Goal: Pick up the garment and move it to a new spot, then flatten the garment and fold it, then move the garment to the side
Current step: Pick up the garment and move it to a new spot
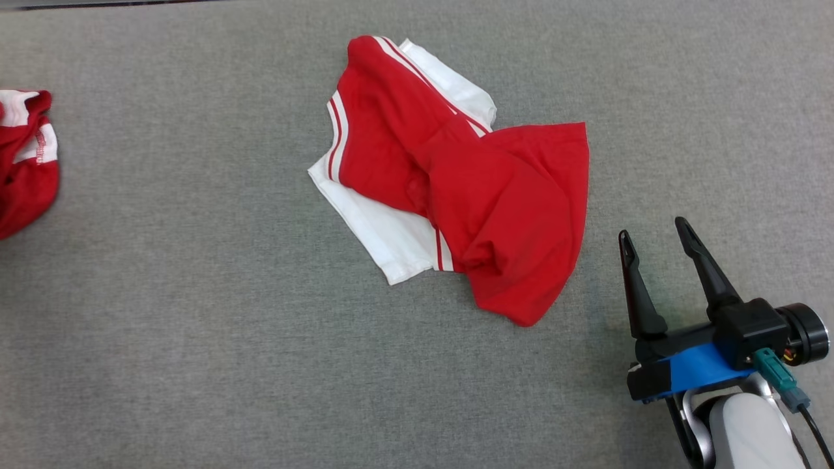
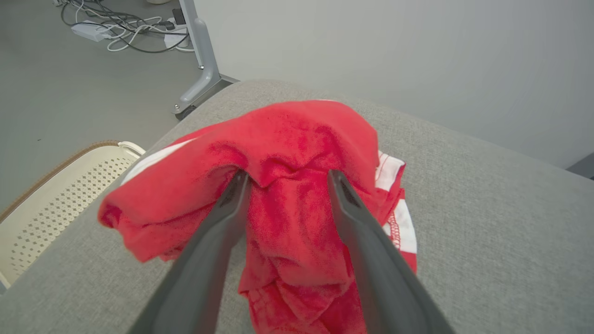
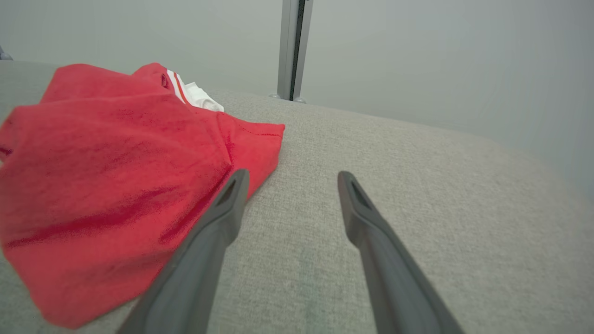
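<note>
A crumpled red and white garment (image 1: 482,195) lies in the middle of the grey cloth-covered table (image 1: 195,326). To its right, near the table's front, my right gripper (image 1: 653,229) stands open over bare cloth; in the right wrist view the right gripper (image 3: 292,175) points just past the garment's red hem (image 3: 106,162). A second bunched red and white garment (image 1: 26,163) sits at the far left edge. In the left wrist view my left gripper (image 2: 287,178) is open, its fingers spread on either side of a fold of that bunched garment (image 2: 297,139).
Beside the table's left end a cream perforated basket (image 2: 60,185) stands on the floor. Cables (image 2: 125,32) and a grey table leg (image 2: 204,60) lie beyond it. A metal post (image 3: 292,46) rises behind the table.
</note>
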Robot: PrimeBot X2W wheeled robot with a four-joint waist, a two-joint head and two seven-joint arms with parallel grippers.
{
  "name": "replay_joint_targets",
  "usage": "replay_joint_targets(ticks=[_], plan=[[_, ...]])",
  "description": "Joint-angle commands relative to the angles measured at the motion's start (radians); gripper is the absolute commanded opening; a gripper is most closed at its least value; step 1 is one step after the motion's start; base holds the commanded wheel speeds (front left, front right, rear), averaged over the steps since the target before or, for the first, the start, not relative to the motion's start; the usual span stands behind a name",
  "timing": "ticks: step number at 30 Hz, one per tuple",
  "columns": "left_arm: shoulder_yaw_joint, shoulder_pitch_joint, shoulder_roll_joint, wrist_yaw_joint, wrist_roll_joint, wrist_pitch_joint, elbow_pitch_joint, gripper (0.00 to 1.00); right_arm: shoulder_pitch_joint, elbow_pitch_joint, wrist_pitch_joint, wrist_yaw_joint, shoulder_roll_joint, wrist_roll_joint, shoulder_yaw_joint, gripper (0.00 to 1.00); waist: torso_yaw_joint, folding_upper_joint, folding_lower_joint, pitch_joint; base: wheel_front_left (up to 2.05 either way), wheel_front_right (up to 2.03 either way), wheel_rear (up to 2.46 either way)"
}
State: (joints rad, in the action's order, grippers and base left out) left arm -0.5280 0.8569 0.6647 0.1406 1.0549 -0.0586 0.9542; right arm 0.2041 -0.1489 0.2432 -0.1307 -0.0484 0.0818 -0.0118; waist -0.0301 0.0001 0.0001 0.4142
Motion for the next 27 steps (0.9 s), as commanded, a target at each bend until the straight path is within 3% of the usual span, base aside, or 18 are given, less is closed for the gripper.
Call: replay_joint_targets(ticks=[1, 8, 14, 27], plan=[[0.008, -0.018, -0.007, -0.009, 0.005, -0.02, 0.0, 1.0, 0.004, -0.004, 0.003, 0.0, -0.004, -0.007, -0.003, 1.0, 0.006, -0.0001, -0.0001, -0.013, 0.0, 0.0, 0.0], [-0.004, -0.031, -0.024, -0.059, -0.014, -0.101, -0.052, 1.0, -0.014, -0.029, 0.01, 0.0, -0.004, -0.014, -0.017, 1.0, 0.046, -0.0001, -0.0001, -0.097, 0.0, 0.0, 0.0], [-0.057, -0.051, -0.04, -0.074, -0.076, -0.153, -0.173, 1.0, -0.037, -0.052, 0.015, 0.0, -0.004, -0.023, -0.033, 1.0, 0.074, -0.0001, -0.0001, -0.192, 0.0, 0.0, 0.0], [-0.125, -0.32, -0.197, 0.006, -0.117, -0.201, -0.494, 1.0, -0.152, -0.106, 0.022, 0.0, -0.004, -0.062, -0.05, 1.0, 0.093, -0.0001, -0.0001, -0.369, 0.0, 0.0, 0.0]])
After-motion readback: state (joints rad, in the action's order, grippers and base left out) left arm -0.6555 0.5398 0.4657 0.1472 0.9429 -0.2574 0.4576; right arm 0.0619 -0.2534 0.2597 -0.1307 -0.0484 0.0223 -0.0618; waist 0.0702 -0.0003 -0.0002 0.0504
